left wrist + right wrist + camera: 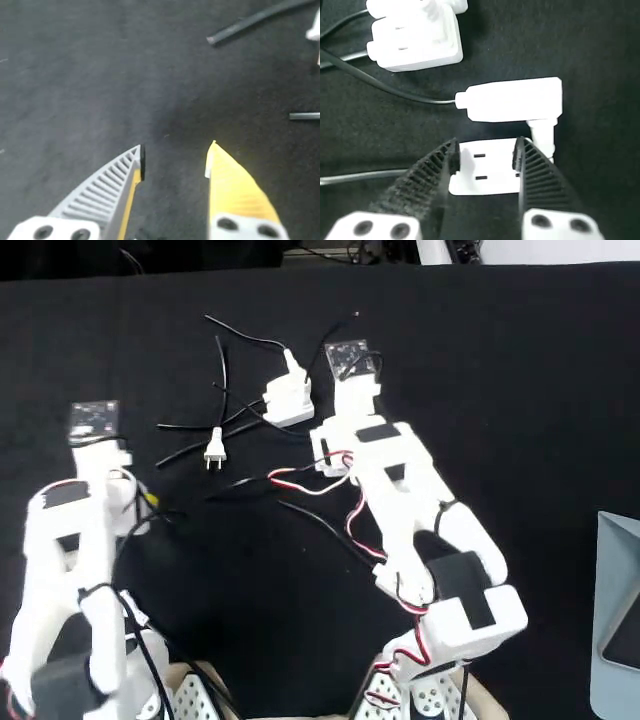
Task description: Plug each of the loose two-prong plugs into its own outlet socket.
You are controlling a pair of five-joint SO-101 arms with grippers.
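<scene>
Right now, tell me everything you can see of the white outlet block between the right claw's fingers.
The outlet block is a flat, white, plastic-looking rectangle with rounded corners, lying face up on the black table cover. Its top shows two short dark slots, both empty. The right claw is open over it, one finger at each side; contact cannot be told. A white plug lies beside it, its stub reaching the block's corner.

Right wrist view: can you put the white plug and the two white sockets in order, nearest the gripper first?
1. Slotted socket, right between the right gripper's fingers.
2. White plug, lying just beyond that socket.
3. Second socket, farthest, past the plug.
</scene>
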